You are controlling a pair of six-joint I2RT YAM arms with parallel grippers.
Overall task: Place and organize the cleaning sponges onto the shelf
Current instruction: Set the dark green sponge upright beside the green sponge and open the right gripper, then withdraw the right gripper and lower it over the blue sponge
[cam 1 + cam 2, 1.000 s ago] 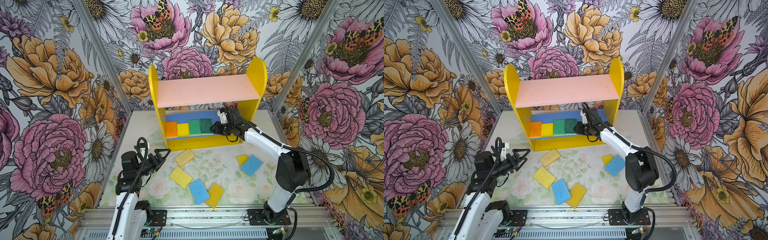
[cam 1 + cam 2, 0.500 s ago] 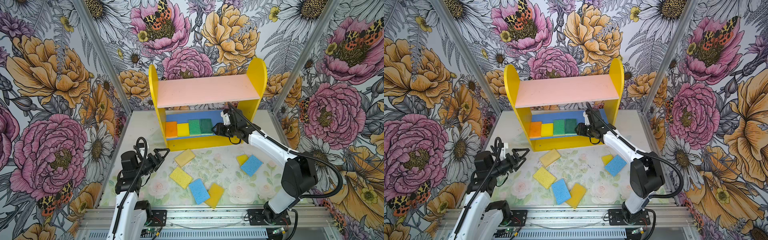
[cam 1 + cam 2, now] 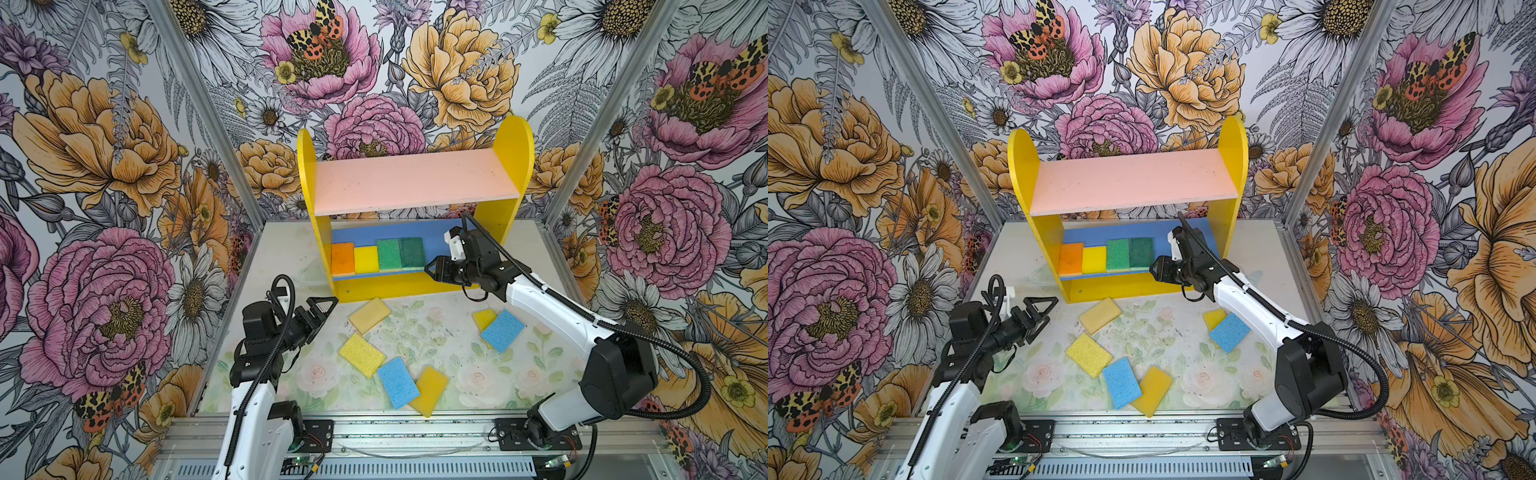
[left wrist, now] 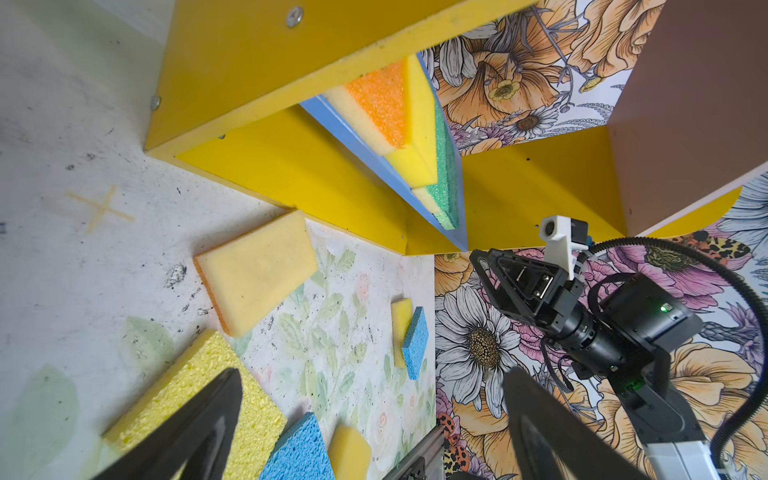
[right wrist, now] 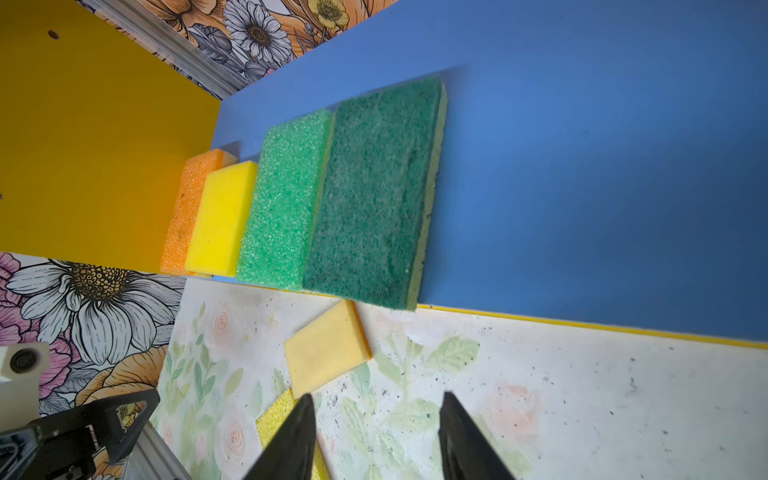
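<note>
The shelf [image 3: 409,187] stands at the back. Its blue lower board [image 5: 582,166] carries a row of cleaning sponges: orange [image 3: 343,258], yellow [image 3: 365,259], light green [image 3: 389,254] and dark green [image 3: 412,253]. My right gripper [image 3: 432,270] hovers open and empty just off the board's front edge, beside the dark green sponge [image 5: 374,195]. My left gripper [image 3: 322,309] is wide open and empty above the table's left side, near a pale yellow sponge [image 3: 370,315]. A bright yellow [image 3: 361,355], a blue [image 3: 398,382] and an amber sponge [image 3: 430,390] lie further forward.
At the right of the table a blue sponge [image 3: 503,331] lies partly over a small yellow one [image 3: 484,319], under my right forearm. The pink upper board [image 3: 1133,183] is bare. Flowered walls close in three sides, and a metal rail [image 3: 415,428] runs along the front.
My right gripper's jaws have widened and it has drawn back a little from the shelf toward the front. The left arm has not moved.
</note>
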